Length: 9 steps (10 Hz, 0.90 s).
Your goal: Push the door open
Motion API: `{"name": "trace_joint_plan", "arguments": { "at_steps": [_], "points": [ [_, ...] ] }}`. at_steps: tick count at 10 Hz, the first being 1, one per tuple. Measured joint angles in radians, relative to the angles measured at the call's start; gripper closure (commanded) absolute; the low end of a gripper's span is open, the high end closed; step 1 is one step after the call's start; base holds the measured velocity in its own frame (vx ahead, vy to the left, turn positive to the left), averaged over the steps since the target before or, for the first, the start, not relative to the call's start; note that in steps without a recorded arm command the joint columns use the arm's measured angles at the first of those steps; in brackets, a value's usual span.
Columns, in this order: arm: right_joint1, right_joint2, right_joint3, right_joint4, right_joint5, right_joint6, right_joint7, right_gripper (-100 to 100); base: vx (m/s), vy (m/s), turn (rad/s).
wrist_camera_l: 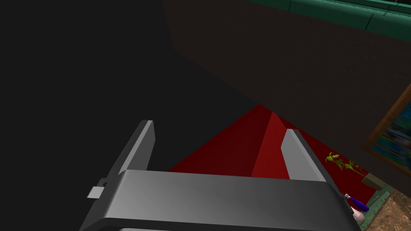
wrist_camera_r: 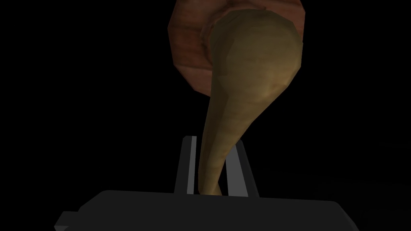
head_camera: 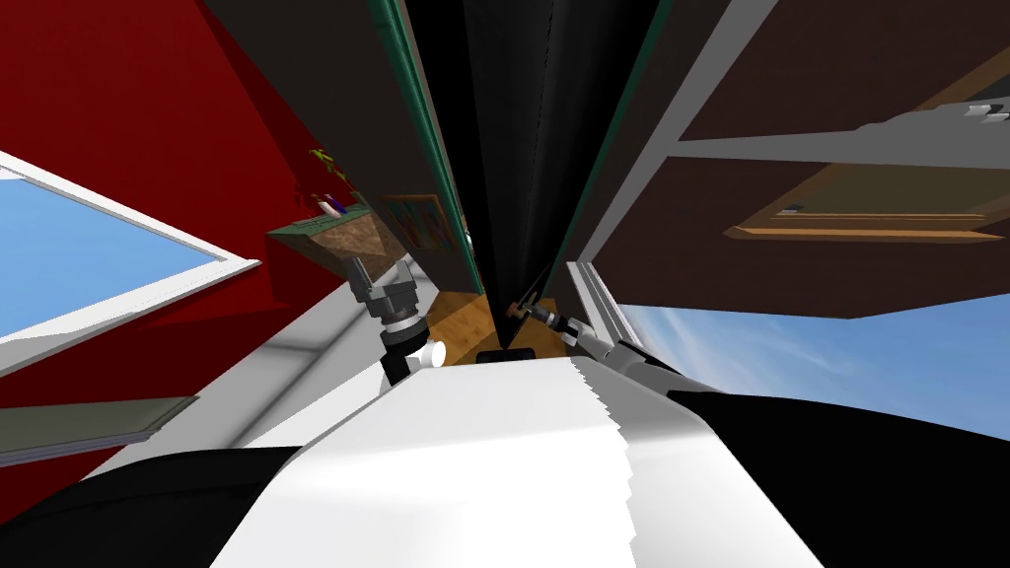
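**Right wrist view: our right hand [wrist_camera_r: 214, 142] clamped on the door handle [wrist_camera_r: 249, 80]**

We have the two thin grey fingers [wrist_camera_r: 188, 164] drawn close together. They press the sides of the door handle's narrow end, just above the dark body of the hand. The lever is dull tan and widens away from our fingertips into a rounded bulb. That bulb sits in front of a round reddish-brown plate [wrist_camera_r: 188, 52] fixed to the door [wrist_camera_r: 80, 100], which spreads as a flat, nearly black surface all around it.

Looking down through the head view, we see the same grip from above. Our right hand [head_camera: 526, 313] reaches forward from the forearm on our right side to the small door handle [head_camera: 513, 310]. The door [head_camera: 523, 148] is a tall dark panel straight ahead of us, set between strips of green trim [head_camera: 426, 128] on either side. Whether it stands ajar or flush in its frame we cannot tell.

Our left hand [head_camera: 363, 276] is raised on the left of the door, near the green trim on that side and well apart from the door handle. In the left wrist view the left hand [wrist_camera_l: 218, 136] has its two fingers [wrist_camera_l: 138, 148] spread wide above its grey body.
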Motion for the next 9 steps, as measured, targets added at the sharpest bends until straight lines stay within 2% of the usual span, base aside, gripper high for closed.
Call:
{"name": "trace_joint_plan", "arguments": {
  "at_steps": [2, 4, 5, 7, 9],
  "points": [
    [0.006, -0.012, 0.007, -0.030, 0.023, -0.005, -0.018, 100, -0.014, -0.003, -0.045],
    [-0.004, -0.002, 0.009, -0.003, 0.031, -0.025, -0.018, 100, -0.006, 0.000, -0.021],
    [-0.018, 0.006, 0.009, 0.029, 0.037, -0.046, -0.017, 100, -0.030, -0.002, -0.107],
    [-0.014, -0.005, 0.017, -0.004, 0.063, -0.049, -0.038, 100, -0.015, -0.012, -0.024],
    [-0.028, 0.003, 0.019, 0.026, 0.072, -0.071, -0.040, 100, -0.017, -0.011, -0.035]
  ]
}}
